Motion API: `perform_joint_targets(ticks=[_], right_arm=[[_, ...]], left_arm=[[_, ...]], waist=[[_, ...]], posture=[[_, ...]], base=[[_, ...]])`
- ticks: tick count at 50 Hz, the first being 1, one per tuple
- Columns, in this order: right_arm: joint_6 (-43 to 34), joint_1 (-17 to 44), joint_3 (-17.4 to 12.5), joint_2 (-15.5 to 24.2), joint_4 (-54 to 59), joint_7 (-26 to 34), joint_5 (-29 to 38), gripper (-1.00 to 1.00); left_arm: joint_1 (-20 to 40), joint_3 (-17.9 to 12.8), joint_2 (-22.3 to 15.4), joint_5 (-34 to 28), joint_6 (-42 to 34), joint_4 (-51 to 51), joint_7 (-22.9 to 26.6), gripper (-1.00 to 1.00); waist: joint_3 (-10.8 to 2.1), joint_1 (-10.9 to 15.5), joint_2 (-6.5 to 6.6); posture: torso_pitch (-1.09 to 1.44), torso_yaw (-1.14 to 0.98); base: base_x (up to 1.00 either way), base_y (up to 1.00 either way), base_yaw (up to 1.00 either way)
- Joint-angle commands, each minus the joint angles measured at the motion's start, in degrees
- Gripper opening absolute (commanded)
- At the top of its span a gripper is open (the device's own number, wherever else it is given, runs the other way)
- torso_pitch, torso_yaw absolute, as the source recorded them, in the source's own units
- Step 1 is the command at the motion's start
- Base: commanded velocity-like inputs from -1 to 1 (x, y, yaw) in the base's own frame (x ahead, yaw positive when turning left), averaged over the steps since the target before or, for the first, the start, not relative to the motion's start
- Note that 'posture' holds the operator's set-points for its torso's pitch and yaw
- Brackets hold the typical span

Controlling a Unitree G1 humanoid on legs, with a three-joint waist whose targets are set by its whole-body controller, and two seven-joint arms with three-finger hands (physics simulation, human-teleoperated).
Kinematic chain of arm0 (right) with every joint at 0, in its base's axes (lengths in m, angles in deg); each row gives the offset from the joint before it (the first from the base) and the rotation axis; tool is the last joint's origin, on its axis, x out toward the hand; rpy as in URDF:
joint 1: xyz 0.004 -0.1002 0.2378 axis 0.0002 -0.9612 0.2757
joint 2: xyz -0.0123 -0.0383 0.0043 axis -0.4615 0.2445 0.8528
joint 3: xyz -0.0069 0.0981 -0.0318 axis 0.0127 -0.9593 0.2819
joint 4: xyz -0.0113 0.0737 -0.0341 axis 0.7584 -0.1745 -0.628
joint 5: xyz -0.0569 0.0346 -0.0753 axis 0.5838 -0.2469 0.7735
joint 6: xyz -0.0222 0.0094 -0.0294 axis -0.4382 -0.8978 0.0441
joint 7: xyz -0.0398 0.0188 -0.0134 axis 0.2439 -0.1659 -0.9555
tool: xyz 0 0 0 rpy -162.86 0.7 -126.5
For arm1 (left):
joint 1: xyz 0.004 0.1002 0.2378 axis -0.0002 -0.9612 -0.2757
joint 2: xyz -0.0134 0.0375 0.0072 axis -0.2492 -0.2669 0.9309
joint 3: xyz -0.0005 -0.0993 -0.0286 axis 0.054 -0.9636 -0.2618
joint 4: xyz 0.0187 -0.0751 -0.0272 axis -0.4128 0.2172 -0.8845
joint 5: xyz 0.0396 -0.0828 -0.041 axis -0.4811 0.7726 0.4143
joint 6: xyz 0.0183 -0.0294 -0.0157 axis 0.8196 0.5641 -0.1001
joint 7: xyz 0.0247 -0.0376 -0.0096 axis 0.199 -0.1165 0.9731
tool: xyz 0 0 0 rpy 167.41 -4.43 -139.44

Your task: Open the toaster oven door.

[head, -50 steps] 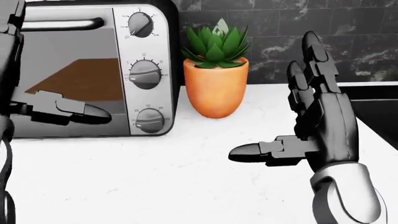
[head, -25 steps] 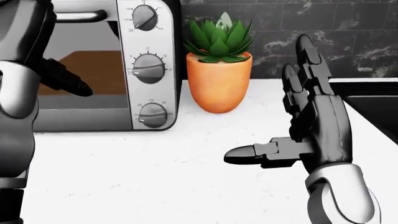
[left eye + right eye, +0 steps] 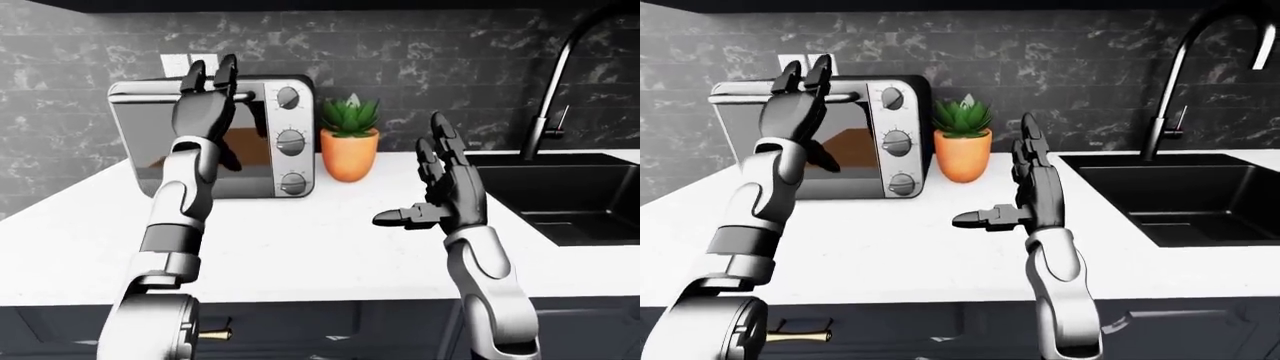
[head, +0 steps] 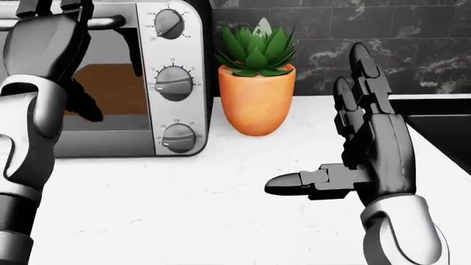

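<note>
Your silver toaster oven with glass door and three knobs [image 3: 215, 139] sits on the white marble-look counter [image 3: 330, 232] at upper left of the left-eye view, against the dark grey marbled tile wall [image 3: 430, 60]. Door is shut, upright; horizontal bar handle [image 4: 103, 23] runs across its top edge.

Your left hand [image 3: 205, 101] is raised in front of the oven door's upper part, fingers [image 3: 225, 75] extended upward and spread, not wrapped around anything. Fingertips reach handle height; you can't tell from these views whether they touch the handle.

Your right hand [image 4: 364, 149] hangs over the bare counter, well apart from the oven, palm facing left, fingers straight up, thumb sticking out sideways to the left. Released, holding nothing.

Orange ceramic pot with a green succulent [image 4: 256, 83] stands just beside the oven's right side, by the knob panel. Black sink basin [image 3: 1180, 191] with a dark curved faucet [image 3: 1170, 82] sits at right of the right-eye view.
</note>
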Motion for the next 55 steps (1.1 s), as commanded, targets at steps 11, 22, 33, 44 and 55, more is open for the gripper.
perform_joint_targets(ticks=[11,22,33,44,55], right_arm=[[1.9,1.2,-0.3,0.2,-1.8,0.1,-0.4,1.00],[1.7,1.7,-0.6,0.5,-1.7,0.0,-0.7,1.00],[2.5,1.5,-0.2,0.3,-0.9,0.1,-0.3,1.00],[3.2,1.5,-0.3,0.2,-0.1,0.2,-0.3,1.00],[3.0,1.2,-0.3,0.2,-0.4,0.1,-0.5,1.00]], left_arm=[[2.1,0.1,-0.5,-2.5,1.0,2.0,-1.4,1.00],[6.5,1.3,-1.7,-3.9,2.0,14.2,-5.6,1.00],[11.1,2.8,-2.3,-6.1,2.9,22.5,-8.5,1.00],[15.0,3.5,-2.3,-6.7,3.4,29.0,-9.0,1.00],[16.9,3.7,-2.2,-6.1,3.0,31.6,-7.3,1.00]], waist=[[-0.34,-0.1,0.18],[-0.48,-0.2,0.21],[-0.47,-0.2,0.15],[-0.43,-0.3,0.16],[-0.43,-0.4,0.12]], posture=[[-0.55,0.00],[-0.55,0.00],[-0.55,0.00],[-0.55,0.00],[-0.55,0.00]], base=[[0.00,0.00,0.00],[0.00,0.00,0.00],[0.00,0.00,0.00],[0.00,0.00,0.00],[0.00,0.00,0.00]])
